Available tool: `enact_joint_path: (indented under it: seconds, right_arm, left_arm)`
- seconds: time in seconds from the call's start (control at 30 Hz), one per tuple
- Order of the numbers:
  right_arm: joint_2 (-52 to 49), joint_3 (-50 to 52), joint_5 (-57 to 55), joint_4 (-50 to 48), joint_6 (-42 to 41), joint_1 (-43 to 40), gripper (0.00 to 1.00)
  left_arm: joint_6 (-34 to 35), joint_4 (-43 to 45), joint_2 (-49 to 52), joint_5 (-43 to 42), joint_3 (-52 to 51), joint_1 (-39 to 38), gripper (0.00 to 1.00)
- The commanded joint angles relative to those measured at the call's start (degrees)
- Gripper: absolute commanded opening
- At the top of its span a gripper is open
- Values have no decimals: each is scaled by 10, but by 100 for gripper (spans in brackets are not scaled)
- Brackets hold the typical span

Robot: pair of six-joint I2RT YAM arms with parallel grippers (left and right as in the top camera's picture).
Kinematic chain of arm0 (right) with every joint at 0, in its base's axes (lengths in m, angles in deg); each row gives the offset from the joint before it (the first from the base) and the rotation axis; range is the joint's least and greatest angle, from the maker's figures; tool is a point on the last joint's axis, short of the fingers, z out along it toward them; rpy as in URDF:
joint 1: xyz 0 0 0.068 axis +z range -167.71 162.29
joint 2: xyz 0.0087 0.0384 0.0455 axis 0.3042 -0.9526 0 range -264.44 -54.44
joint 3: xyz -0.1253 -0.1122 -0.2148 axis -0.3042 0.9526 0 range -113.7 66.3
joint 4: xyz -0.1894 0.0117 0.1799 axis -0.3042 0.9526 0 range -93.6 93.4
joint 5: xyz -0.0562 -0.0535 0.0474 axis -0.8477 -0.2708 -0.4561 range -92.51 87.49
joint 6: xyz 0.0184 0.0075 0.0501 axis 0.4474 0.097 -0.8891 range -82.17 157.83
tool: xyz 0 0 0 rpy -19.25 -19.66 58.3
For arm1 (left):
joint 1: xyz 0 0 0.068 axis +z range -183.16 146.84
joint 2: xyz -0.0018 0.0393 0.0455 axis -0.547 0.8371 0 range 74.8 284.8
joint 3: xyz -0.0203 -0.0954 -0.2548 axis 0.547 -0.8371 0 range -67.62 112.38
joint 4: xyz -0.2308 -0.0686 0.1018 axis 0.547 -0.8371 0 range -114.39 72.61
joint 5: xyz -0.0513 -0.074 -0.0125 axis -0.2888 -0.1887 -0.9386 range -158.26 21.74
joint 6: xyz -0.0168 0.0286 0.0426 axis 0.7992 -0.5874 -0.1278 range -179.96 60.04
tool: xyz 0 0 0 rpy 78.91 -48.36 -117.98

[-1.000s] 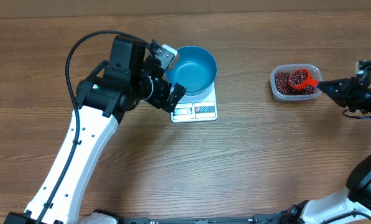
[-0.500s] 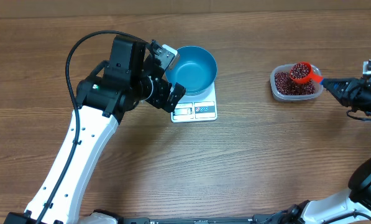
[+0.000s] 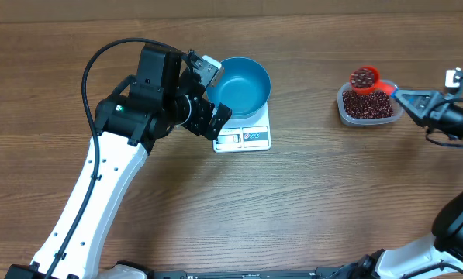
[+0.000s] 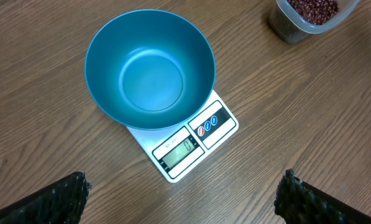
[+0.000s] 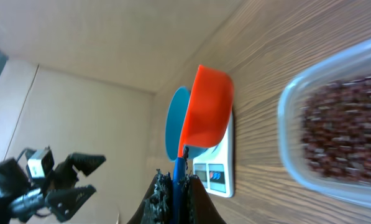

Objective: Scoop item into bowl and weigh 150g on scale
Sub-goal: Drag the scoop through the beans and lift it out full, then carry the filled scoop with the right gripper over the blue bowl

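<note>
Blue bowl (image 4: 149, 68) ahead of left fingers (image 4: 59, 198)

We count one blue bowl (image 3: 243, 84), one white scale (image 3: 251, 139), one clear tub (image 3: 344, 111), one red scoop (image 3: 364, 77), one bench (image 3: 293, 209) and two pincers, left pincer (image 3: 214, 93) and right pincer (image 3: 406, 99); the beans (image 3: 367, 105) are too many to count.

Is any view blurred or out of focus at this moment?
Right wrist: the clear tub of beans is smeared and soft, while the red scoop looks fairly crisp. Left wrist: blue bowl and scale are sharp. Overhead: evenly lit, no glare.
</note>
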Motion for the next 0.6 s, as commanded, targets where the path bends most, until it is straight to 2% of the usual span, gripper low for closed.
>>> enact_joint_path:
  seconds: [0.0, 0.3, 0.57]
  right_arm:
    - [-5, 2, 26, -1, 7, 49, 4]
    - [-5, -20, 25, -23, -13, 167, 4]
    - [-5, -21, -6, -210, -192, 288, 4]
  left_arm:
    - [-11, 1, -14, -9, 9, -2, 100]
    - [-11, 1, -14, -9, 9, -2, 100]
    - [-11, 1, -14, -9, 9, -2, 99]
